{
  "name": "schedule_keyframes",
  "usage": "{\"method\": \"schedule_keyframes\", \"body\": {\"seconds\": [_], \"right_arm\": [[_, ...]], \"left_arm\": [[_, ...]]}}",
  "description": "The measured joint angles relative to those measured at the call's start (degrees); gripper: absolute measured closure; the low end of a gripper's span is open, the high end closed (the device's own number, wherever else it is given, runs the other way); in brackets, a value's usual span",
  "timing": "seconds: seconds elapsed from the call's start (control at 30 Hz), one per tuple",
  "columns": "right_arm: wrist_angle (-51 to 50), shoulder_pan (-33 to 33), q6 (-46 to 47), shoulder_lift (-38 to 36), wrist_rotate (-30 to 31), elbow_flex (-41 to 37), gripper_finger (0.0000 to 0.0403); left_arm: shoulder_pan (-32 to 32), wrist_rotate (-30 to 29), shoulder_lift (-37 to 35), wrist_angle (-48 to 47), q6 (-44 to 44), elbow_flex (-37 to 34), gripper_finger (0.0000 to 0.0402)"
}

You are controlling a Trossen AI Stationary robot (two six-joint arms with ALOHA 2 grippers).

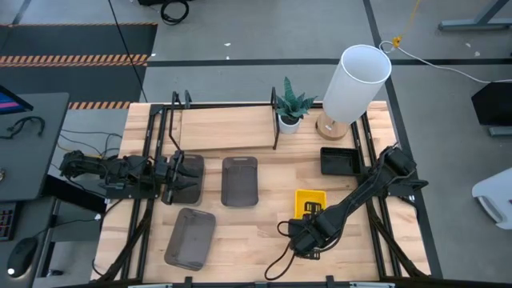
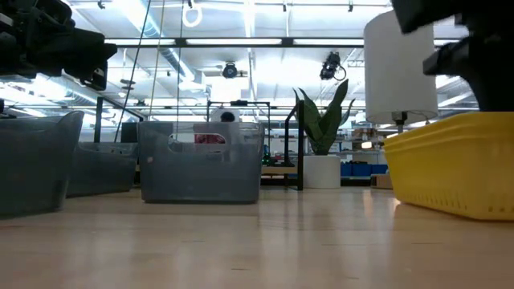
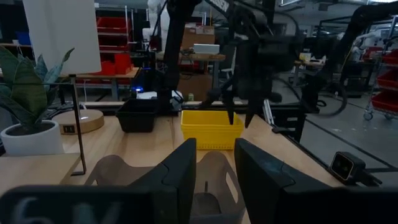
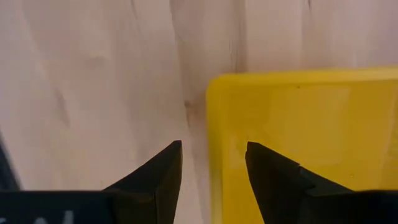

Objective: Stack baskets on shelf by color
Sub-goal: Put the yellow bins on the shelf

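R gripper [image 4: 211, 165] parted narrow, straddling rounded corner rim of perforated yellow basket [image 1: 310, 202], mid-right on pale wood-grain tabletop [image 1: 264, 240]. L gripper [image 1: 189, 178] parted narrow over translucent grey basket [image 1: 186, 178]. 2 more grey baskets [image 1: 239, 180] nearby; black basket [image 1: 339, 160] beside lamp [image 1: 352, 84]. Shelf [image 1: 228, 128] along far edge.

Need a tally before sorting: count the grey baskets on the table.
3, all left of centre: one under the left gripper, one beside it toward the middle, one near the front edge. None visibly hidden.
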Motion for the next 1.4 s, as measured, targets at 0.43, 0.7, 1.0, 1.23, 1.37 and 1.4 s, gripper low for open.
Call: {"method": "schedule_keyframes", "body": {"seconds": [0.43,0.7,1.0,1.23,1.37,1.4], "right_arm": [[-0.4,0.0,0.1,6.9,1.4,0.1,0.0221],[-0.6,-0.1,0.8,6.9,1.1,0.1,0.0249],[-2.8,-0.1,-4.4,6.7,0.1,1.8,0.039],[-4.9,-1.0,-13.4,7.2,5.2,12.1,0.0394],[-6.4,-3.1,-18.6,7.2,9.3,16.8,0.0394],[-6.6,-3.8,-20.7,7.3,10.6,18.0,0.0394]], "left_arm": [[0.0,0.0,0.0,-0.1,0.0,0.0,0.0285],[0.0,0.0,0.0,-0.1,0.0,0.0,0.0285],[0.0,0.0,0.0,-0.1,0.0,0.0,0.0285],[0.0,0.0,0.0,-0.1,0.0,0.0,0.0285],[0.0,0.0,0.0,-0.1,0.0,0.0,0.0285],[0.0,0.0,0.0,-0.1,0.0,0.0,0.0285]]}}
